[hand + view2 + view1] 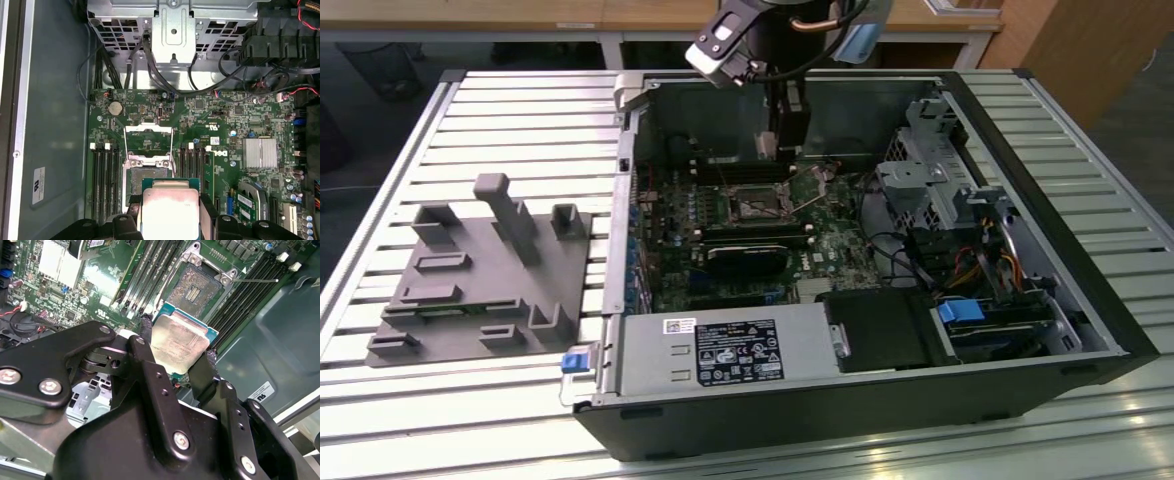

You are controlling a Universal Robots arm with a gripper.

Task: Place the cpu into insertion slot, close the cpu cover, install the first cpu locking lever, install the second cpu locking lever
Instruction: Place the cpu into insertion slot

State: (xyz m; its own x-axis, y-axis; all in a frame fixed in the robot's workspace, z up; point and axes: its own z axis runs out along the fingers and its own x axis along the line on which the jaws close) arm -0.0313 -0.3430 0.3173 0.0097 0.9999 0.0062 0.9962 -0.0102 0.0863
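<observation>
- Where does the cpu (pixel 182 334) sit?
- Clamped by two opposite edges between the gripper's (pixel 178 346) black fingers (pixel 209 370), held clear of the insertion slot (pixel 200 287).
- What is hard to see?
- In the first wrist view the chip covers the slot's near part. In the exterior view the arm is cut off above the open computer case (pixel 854 410).
- Surfaces?
- The chip's top is dull, scuffed silvery metal with a teal rim. The slot is a silvery frame around a matt pin grid. The cpu cover (pixel 148 129), a thin silvery windowed frame, stands swung open on the green board (pixel 225 120).
</observation>
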